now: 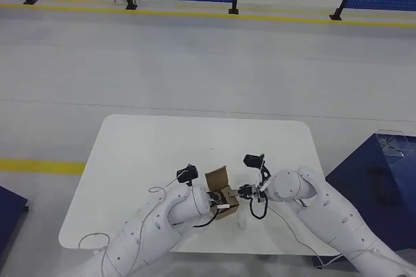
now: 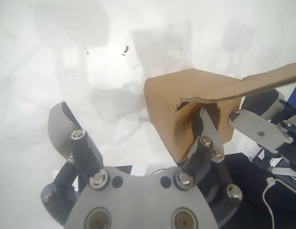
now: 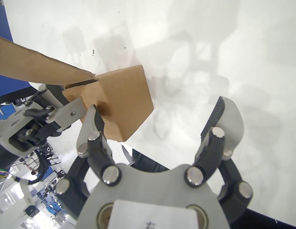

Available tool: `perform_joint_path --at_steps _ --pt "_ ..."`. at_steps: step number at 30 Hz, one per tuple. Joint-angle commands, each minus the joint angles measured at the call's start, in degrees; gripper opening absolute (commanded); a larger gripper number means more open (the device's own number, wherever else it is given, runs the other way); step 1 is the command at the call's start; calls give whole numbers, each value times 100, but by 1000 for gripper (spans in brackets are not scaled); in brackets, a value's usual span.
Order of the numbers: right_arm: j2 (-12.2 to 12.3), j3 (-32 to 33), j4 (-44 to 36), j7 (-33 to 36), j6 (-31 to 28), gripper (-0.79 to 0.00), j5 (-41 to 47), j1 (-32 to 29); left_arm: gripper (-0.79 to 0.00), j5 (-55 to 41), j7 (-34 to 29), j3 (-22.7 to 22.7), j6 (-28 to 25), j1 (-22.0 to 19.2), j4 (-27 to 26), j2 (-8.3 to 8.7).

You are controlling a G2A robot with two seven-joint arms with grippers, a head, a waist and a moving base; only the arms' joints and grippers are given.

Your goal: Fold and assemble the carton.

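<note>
Gaping apparently toward them, carton [image 2: 186, 85] touches left gripper [image 2: 131, 113] and right gripper [image 3: 156, 107], both spread-fingered.

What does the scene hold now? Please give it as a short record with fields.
carton: brown, between the two grippers, above the table's half nearer the robot
flap: one long flap stands out, unfolded
table: white
left gripper: open; one finger inside the carton's open end, the other outside, apart from it
right gripper: open; one finger against the carton's end beside a soft dark patch, the other apart from it
task state: carton not yet closed
</note>
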Motion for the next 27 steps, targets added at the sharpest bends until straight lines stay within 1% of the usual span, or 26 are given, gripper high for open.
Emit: perform_joint_path --at_steps 1,5,9,13,16,19,20,22,23,24,27 --pt "-18 -53 -39 -14 2 0 -151 0 0 -13 0 -40 0 2 4 -5" --pt "-58 -129 -96 -149 59 0 -421 -7 0 50 0 -146 0 58 -44 11" --pt "-90 -51 -76 -233 34 0 -389 17 0 277 0 -450 0 265 -349 83" --pt "-81 212 -42 -338 -91 0 -201 47 0 760 62 -919 0 722 -1124 208" --pt "-16 596 -104 -316 -318 0 126 -17 0 1198 232 -1373 0 1187 -1948 310" --pt "123 1218 -197 91 -681 0 787 -216 0 1534 692 -1909 0 1752 -2710 363" --pt "182 1440 -221 320 -791 0 986 -306 0 1681 876 -1994 0 1884 -2880 368" --pt "311 1814 -330 871 -1074 0 1167 -519 0 2065 1161 -2000 0 1998 -2888 361" --pt "374 1964 -389 1141 -1214 0 1153 -637 0 2157 1178 -1964 0 1961 -2784 342" --pt "433 2101 -455 1308 -1327 0 1073 -758 0 2270 1147 -1940 0 1877 -2534 319" --pt "561 2346 -725 1588 -1569 0 801 -1162 0 2401 914 -1730 0 1427 -1914 206"
